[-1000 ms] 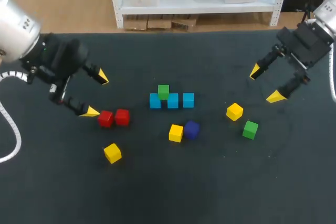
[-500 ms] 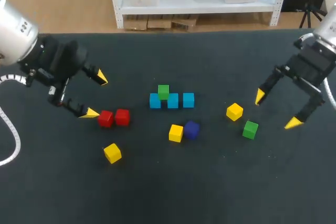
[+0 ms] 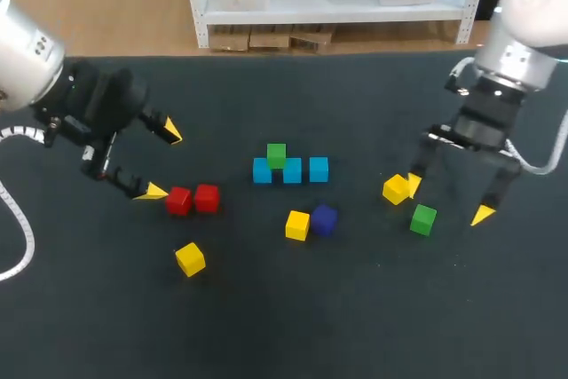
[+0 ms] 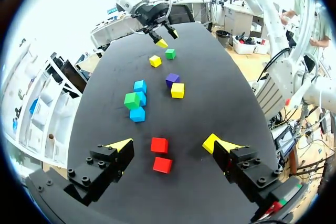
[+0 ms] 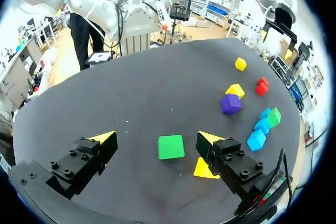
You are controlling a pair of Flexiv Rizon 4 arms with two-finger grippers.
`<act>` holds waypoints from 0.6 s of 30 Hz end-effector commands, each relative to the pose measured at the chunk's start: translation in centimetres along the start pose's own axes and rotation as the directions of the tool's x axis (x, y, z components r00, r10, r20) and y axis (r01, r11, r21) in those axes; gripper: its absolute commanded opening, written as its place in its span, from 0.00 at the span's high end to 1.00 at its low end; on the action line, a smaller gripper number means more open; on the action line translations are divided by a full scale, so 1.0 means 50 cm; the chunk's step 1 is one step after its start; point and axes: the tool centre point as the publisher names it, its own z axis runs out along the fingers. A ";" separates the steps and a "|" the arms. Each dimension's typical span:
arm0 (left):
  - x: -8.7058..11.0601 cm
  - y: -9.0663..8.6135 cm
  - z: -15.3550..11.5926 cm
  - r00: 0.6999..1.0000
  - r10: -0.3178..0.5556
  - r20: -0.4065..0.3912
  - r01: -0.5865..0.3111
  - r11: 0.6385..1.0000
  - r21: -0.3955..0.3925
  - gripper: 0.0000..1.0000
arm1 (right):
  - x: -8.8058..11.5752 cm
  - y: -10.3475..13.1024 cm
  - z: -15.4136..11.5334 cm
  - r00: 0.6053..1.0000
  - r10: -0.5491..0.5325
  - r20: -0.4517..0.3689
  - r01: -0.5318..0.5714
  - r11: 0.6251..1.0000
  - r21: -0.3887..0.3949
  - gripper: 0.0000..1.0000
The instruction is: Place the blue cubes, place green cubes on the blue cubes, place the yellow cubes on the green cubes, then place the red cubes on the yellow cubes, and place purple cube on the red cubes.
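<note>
A row of three blue cubes [image 3: 292, 170] is seen near the middle of the dark table [image 3: 373, 317]. A stacked green cube [image 3: 276, 155] is set on top of it, over the two blue cubes nearest the left arm's side. In front of the row, the purple cube [image 3: 324, 219] is found on the table just beside a middle yellow cube [image 3: 297, 225].

Toward the right arm's side, a loose green cube [image 3: 423, 218] lies on the table, with a right yellow cube [image 3: 396, 189] near it. The right gripper [image 3: 447, 200] is held low over this spot with its fingers spread wide. In the right wrist view the loose green cube is seen between them, touched by neither. The right yellow cube is partly hidden behind one finger; contact there cannot be judged.

Toward the left arm's side, a first red cube [image 3: 178, 201] and a second red cube [image 3: 207, 198] are placed side by side. A left yellow cube [image 3: 190, 258] lies apart, nearer the front edge. The left gripper [image 3: 162, 161] is spread wide with nothing held, both tips well above the table.
</note>
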 end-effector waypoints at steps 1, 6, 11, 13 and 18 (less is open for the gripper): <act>0.002 -0.002 -0.001 1.000 0.003 0.004 -0.003 1.000 -0.003 0.00 | 0.027 -0.023 0.007 0.999 -0.023 0.040 0.026 0.998 -0.061 0.00; 0.002 -0.002 -0.001 1.000 0.003 0.004 -0.003 1.000 -0.003 0.00 | 0.033 -0.029 0.015 0.996 -0.071 0.054 0.074 0.996 -0.049 0.00; 0.002 -0.002 -0.001 1.000 0.003 0.004 -0.003 1.000 -0.003 0.00 | 0.046 -0.028 0.022 0.992 -0.107 0.072 0.110 0.993 -0.039 0.07; 0.002 -0.002 -0.001 1.000 0.003 0.004 -0.003 1.000 -0.003 0.00 | 0.048 -0.028 0.024 0.990 -0.122 0.078 0.125 0.992 -0.033 0.09; 0.002 -0.002 -0.001 1.000 0.003 0.004 -0.003 1.000 -0.003 0.00 | 0.056 -0.029 0.033 0.986 -0.138 0.092 0.141 0.990 -0.026 0.38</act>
